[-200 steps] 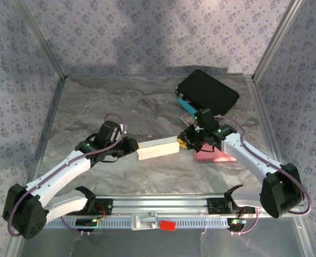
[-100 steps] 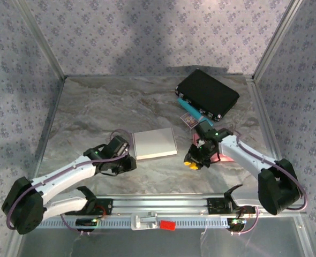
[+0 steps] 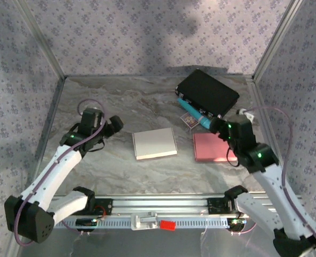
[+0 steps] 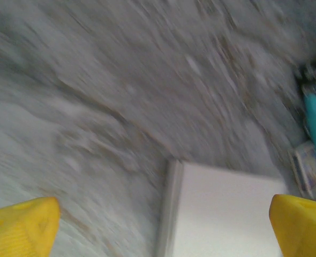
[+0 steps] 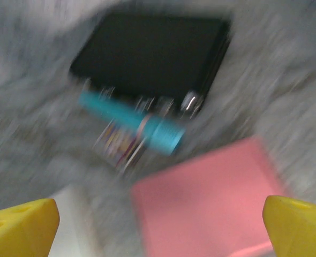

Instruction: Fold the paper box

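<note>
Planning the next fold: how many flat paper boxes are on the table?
2. The white box lies mid-table; the pink box lies to its right, just nearer than the teal tube. The black case could hide another.

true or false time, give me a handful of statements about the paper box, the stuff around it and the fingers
1. The white paper box lies flat on the table, apart from both arms. True.
2. The pink pad lies left of the box. False: in the top view it lies to the box's right.
3. The left fingers are shut. False: they stand wide apart, gripping nothing.
4. The teal tube lies beside the black case. True.
5. The right fingers grip the pink pad. False: they are open and hold nothing.
</note>
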{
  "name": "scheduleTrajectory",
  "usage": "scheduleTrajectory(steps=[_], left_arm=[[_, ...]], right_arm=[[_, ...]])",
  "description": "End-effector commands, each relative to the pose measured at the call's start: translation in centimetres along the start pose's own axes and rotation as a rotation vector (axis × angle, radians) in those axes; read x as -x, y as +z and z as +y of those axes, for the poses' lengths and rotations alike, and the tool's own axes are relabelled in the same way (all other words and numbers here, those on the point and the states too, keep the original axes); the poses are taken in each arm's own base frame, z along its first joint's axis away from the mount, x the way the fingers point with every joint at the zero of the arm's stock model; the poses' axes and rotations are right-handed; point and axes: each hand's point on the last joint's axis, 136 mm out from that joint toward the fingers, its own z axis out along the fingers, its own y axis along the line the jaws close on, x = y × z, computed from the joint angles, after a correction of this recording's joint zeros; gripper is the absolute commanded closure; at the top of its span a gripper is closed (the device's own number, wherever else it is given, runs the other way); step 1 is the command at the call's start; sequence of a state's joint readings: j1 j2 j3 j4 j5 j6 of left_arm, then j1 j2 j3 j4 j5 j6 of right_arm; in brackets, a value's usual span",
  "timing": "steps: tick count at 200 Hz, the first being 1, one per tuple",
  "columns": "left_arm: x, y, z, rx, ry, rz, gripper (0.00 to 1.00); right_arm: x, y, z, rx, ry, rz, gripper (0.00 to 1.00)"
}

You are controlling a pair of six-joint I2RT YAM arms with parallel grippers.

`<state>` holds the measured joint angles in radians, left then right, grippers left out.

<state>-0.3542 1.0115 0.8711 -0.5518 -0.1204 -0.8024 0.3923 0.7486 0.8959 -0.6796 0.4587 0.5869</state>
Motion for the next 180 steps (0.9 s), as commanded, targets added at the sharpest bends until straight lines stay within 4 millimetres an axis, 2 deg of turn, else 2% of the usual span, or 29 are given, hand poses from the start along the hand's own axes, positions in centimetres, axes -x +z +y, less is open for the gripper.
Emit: scheduleTrajectory(steps=[1, 14, 30, 41, 61, 91, 101, 151, 180], left_arm=[[3.9, -1.8, 5.6, 0.307, 0.038, -0.243, 0.0], [4.9, -2.5, 8.4, 0.467, 0.07, -0.337, 0.0], [5.8, -2.3, 9.5, 0.559, 0.212, -0.392, 0.0], [6.0, -1.4, 9.8, 0.576, 0.301, -0.398, 0.0], [6.2, 0.8, 10.1, 0.574, 0.449, -0.383, 0.0], [5.9, 4.0, 12.2, 0.574, 0.471, -0.282, 0.0], [5.8, 5.1, 12.8, 0.558, 0.478, -0.279, 0.0], [6.0, 8.9, 13.9, 0.467, 0.437, -0.338, 0.0], [7.1, 10.0, 13.3, 0.414, 0.45, -0.361, 0.0]], right_arm=[[1.7, 1.8, -4.7, -0.261, -0.199, -0.269, 0.01], [0.6, 3.2, -5.0, -0.26, -0.282, -0.309, 0.01], [-1.9, 5.1, -6.3, -0.283, -0.345, -0.251, 0.01], [-3.8, 6.5, -7.0, -0.259, -0.34, -0.2, 0.01], [-5.9, 8.3, -7.3, -0.211, -0.317, -0.176, 0.01], [-7.8, 10.9, -7.2, -0.15, -0.293, -0.158, 0.01], [-8.0, 11.5, -7.1, -0.142, -0.304, -0.142, 0.01], [-5.4, 14.3, -7.2, -0.084, -0.26, -0.226, 0.01], [-4.5, 16.4, -6.9, -0.027, -0.247, -0.242, 0.01]])
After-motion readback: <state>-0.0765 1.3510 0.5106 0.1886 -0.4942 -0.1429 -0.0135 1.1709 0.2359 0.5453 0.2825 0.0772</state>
